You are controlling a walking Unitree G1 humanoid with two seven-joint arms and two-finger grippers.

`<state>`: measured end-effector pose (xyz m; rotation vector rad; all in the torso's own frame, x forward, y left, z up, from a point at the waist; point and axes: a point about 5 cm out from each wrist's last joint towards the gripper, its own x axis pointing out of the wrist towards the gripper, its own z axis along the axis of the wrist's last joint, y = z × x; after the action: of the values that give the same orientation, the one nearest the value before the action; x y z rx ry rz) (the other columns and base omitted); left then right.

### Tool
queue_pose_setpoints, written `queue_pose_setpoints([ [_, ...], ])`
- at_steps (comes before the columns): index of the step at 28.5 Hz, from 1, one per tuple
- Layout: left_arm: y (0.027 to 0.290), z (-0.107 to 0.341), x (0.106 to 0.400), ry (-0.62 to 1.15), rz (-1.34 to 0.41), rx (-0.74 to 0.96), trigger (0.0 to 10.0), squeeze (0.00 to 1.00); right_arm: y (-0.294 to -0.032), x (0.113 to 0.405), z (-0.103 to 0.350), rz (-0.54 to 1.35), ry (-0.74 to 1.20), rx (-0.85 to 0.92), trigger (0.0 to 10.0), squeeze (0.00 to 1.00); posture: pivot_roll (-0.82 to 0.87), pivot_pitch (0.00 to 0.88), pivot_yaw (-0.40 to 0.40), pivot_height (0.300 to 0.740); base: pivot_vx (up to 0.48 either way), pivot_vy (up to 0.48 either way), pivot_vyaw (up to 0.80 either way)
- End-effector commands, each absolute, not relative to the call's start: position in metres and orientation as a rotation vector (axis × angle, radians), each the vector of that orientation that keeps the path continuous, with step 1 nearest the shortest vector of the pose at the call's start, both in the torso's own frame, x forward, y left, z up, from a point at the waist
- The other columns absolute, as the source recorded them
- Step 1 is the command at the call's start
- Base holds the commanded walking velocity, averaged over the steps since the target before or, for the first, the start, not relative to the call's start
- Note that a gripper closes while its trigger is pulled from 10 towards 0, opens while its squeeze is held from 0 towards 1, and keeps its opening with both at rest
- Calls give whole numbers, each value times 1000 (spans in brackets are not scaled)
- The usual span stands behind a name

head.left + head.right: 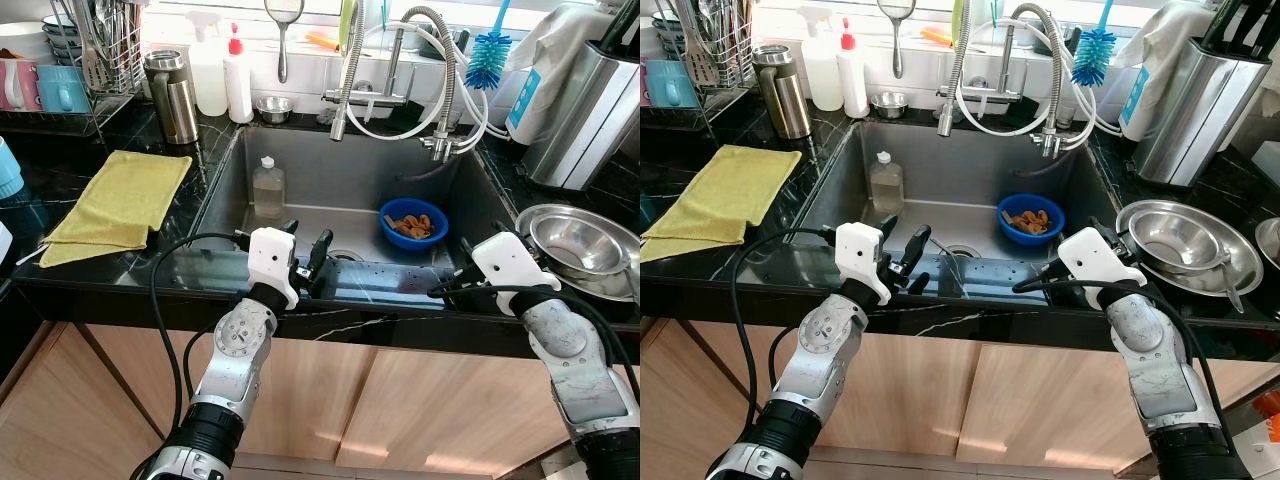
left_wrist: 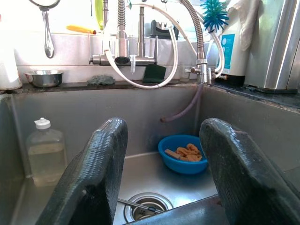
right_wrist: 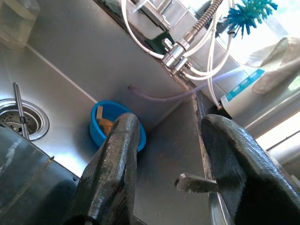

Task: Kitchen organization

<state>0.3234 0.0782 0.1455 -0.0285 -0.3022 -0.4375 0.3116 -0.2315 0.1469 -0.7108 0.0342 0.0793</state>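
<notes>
1. I hold the left gripper (image 1: pixel 305 250) over the near edge of the sink (image 1: pixel 330 165), jaws apart and holding nothing. The left wrist view looks between the two black fingers (image 2: pixel 91 173) straight into the basin.
2. Ahead of the left jaws, on the sink floor, I see the drain (image 2: pixel 145 209) with a thin metal utensil (image 2: pixel 136 205) lying across it.
3. Beyond the drain and toward my right sits a blue bowl (image 1: pixel 413 222) with orange-brown scraps in it, near the sink's right wall.
4. A clear bottle (image 1: pixel 267 187) with a white cap stands upright at the far left of the basin, well ahead of the left jaws.
5. The right gripper (image 1: pixel 1035 283) hovers over the sink's near-right corner, jaws apart and empty. The blue bowl lies just ahead of it.
6. Just to the right of the right jaws, on the black tabletop (image 1: pixel 200 170), rest nested steel bowls (image 1: pixel 575 245).
7. Well left of the left jaws, a yellow cloth (image 1: pixel 115 205) lies flat on the tabletop; a steel canister (image 1: pixel 172 95) stands beyond it.
8. A coiled faucet (image 1: pixel 395 70) with white hoses hangs over the far side of the basin.
</notes>
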Motion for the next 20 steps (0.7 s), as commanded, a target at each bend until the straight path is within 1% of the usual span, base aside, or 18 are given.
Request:
queue_pose_setpoints([
  [1, 75, 146, 325, -294, -450, -21, 10000, 0, -233, 314, 147, 58, 44, -703, 10000, 0, 101, 17, -74, 740, 0, 0, 0],
  [5, 75, 146, 325, -294, -451, -21, 10000, 0, -233, 314, 147, 48, 50, -700, 10000, 0, 101, 17, -73, 740, 0, 0, 0],
  [7, 75, 146, 325, -295, -449, -21, 10000, 0, -238, 315, 147, -5, 67, -686, 10000, 0, 103, 18, -76, 740, 0, 0, 0],
  [12, 74, 146, 325, -294, -450, -22, 10000, 0, -241, 315, 149, -33, 67, -670, 10000, 0, 102, 18, -76, 740, 0, 0, 0],
  [16, 74, 146, 325, -296, -451, -23, 10000, 0, -247, 315, 148, -94, 93, -655, 10000, 0, 104, 18, -76, 740, 0, 0, 0],
  [20, 75, 147, 325, -296, -450, -22, 10000, 0, -248, 315, 148, -101, 110, -662, 10000, 0, 105, 17, -76, 740, 0, 0, 0],
])
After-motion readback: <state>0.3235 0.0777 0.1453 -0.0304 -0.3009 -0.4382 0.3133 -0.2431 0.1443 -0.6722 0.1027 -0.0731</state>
